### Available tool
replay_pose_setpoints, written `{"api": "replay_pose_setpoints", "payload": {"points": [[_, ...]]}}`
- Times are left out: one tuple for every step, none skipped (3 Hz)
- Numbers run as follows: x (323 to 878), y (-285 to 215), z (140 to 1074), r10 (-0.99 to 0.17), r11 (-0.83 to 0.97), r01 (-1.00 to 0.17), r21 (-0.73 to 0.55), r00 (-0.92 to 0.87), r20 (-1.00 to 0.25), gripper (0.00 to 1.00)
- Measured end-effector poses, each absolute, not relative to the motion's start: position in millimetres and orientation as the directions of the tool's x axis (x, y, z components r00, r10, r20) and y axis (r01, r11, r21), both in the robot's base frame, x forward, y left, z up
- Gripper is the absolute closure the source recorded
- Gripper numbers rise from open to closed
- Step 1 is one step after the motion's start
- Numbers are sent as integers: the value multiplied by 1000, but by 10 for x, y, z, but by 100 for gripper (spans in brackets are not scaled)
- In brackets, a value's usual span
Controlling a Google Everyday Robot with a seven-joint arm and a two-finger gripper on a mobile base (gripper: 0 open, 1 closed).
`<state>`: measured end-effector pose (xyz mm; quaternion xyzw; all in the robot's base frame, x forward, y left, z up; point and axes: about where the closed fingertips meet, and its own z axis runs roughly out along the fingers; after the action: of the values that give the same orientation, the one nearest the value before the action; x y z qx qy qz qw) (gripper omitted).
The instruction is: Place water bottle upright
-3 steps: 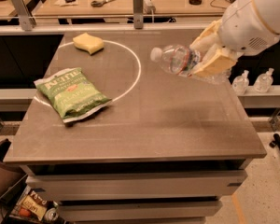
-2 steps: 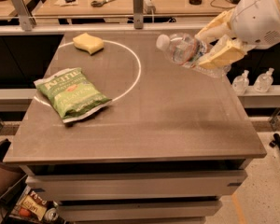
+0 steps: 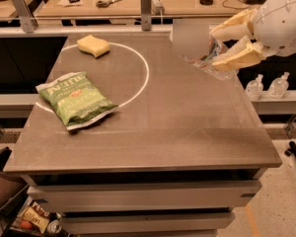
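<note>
While clamping water bottle (image 3: 203, 57) in gripper (image 3: 213, 48) over table (image 3: 187, 132) edge: turn base down, lower onto surface below gripper, release last.

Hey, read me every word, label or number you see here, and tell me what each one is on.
"JALAPEÑO": on the green chip bag; the brand word above it is too blurred to read.
Water bottle, clamped in the gripper above the table's far right edge: a bit of label shows, no readable text.
Packet on the floor, lower left: print too small to read.
</note>
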<state>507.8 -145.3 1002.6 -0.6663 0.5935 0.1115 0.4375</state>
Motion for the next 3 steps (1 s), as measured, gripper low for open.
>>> {"api": "replay_pose_setpoints", "payload": {"points": [[5080,-1450,10023,-695,86,-889,-451,271,-666,100],[5044,-1409,10034,-640,89,-904,-419,270,-719,100],[4916,-1281,10059,-547,101,-916,-388,274,-791,100]]}}
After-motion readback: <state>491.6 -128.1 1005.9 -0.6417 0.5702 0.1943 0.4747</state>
